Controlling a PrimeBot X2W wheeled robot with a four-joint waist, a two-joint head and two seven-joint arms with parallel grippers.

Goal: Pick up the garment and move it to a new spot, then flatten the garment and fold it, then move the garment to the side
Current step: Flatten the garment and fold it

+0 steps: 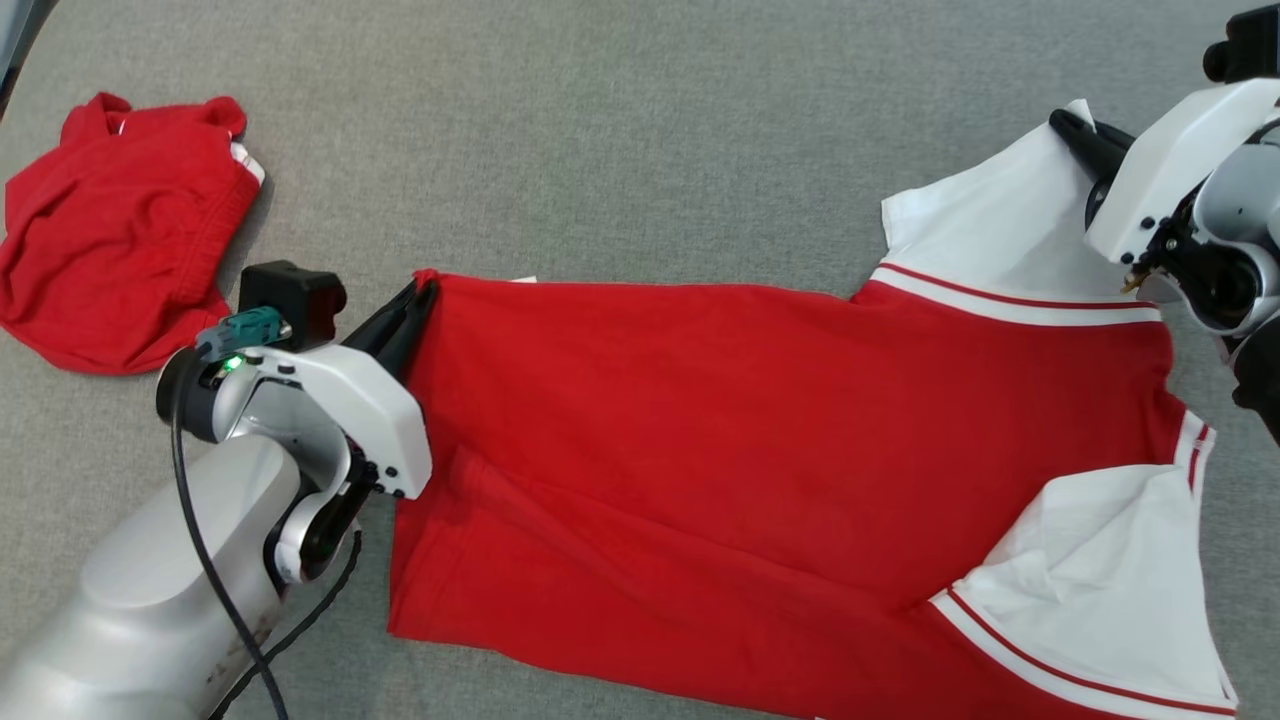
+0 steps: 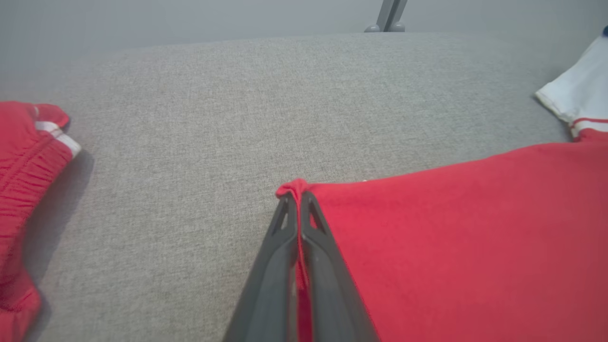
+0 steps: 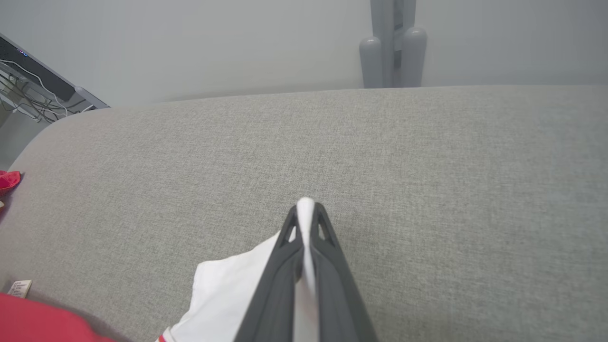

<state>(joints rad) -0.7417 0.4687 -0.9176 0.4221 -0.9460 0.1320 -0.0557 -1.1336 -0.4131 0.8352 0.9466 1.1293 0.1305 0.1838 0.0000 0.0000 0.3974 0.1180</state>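
Editor: Head view, what's cut off?
Stringer: Red fabric shirt with white striped sleeves (image 1: 760,430) lies flat on grey woven surface (image 1: 640,130), bottom edge out of frame; right gripper (image 1: 1062,122) half hidden behind its wrist.
Editor: Wrist views?
Stringer: Left gripper (image 2: 298,194) pinches red hem corner; right one clamps white sleeve tip.

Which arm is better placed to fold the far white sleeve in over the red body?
Probably right: the right gripper pinches that sleeve, while the left gripper is clamped on the red hem corner.
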